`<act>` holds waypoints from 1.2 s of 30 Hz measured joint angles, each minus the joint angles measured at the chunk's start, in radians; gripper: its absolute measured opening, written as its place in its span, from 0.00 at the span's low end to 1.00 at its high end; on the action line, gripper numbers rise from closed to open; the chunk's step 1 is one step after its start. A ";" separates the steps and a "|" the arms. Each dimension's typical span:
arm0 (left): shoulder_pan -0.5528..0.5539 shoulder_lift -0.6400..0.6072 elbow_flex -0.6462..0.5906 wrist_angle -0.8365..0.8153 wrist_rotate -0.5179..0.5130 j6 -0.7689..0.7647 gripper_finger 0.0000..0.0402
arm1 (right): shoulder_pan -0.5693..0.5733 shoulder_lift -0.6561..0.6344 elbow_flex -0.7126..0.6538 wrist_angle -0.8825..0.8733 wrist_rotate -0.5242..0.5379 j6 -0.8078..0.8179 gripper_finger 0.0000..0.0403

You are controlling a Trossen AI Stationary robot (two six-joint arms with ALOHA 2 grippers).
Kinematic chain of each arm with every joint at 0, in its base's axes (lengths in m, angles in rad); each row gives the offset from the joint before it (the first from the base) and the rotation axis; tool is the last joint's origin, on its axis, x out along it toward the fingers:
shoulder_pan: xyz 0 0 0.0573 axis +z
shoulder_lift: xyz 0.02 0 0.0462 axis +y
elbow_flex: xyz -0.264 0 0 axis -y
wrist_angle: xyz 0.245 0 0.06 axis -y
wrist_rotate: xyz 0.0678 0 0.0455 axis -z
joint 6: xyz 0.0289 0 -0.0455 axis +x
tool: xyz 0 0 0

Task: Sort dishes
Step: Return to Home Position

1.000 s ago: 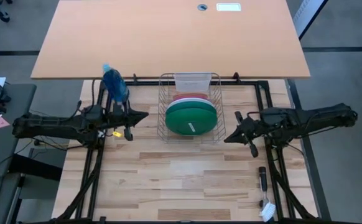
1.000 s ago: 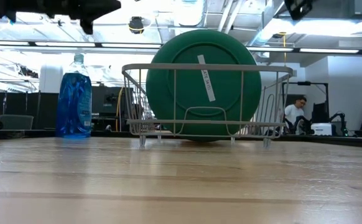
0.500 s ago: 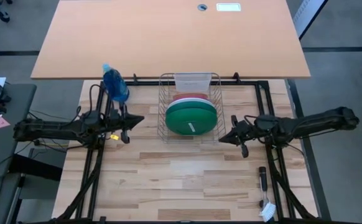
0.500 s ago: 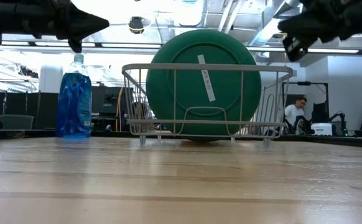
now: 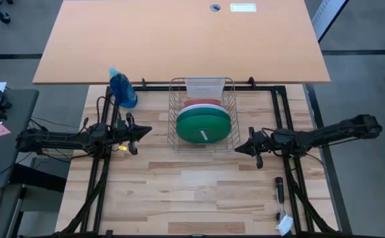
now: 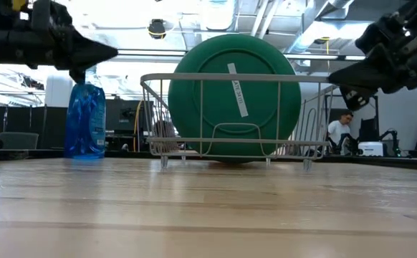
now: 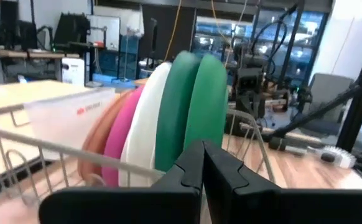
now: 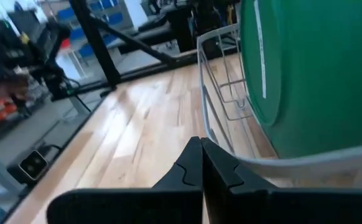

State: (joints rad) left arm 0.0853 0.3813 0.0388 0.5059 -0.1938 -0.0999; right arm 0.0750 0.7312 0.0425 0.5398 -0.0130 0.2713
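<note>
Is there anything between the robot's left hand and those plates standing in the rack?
Only the wire rack itself: its side runs between the shut left hand and the plates. Nothing else visible sits in that gap.

Wooden table (image 5: 192,192), wire dish rack (image 6: 158,77) at back centre, blue bottle (image 5: 122,89) back-left, tool (image 5: 279,188) front-right
</note>
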 joint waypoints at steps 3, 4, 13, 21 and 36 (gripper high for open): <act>0.000 -0.008 -0.025 0.037 -0.001 -0.037 0.00 | 0.000 0.001 -0.034 0.034 0.002 0.050 0.00; 0.000 -0.006 -0.024 0.034 -0.001 -0.036 0.00 | 0.000 -0.001 -0.034 0.017 0.002 0.062 0.00; 0.000 -0.031 -0.025 -0.008 -0.002 -0.015 0.00 | 0.023 -0.069 -0.035 -0.069 -0.003 0.101 0.00; 0.000 -0.159 -0.026 -0.139 -0.006 -0.042 0.00 | 0.024 -0.273 -0.035 -0.276 -0.015 0.090 0.00; 0.000 -0.371 -0.026 -0.356 -0.023 0.017 0.00 | -0.025 -0.666 -0.029 -0.541 0.017 -0.014 0.00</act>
State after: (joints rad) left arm 0.0853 0.0100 0.0124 0.1494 -0.2165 -0.0832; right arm 0.0502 0.0648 0.0131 -0.0017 0.0036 0.2569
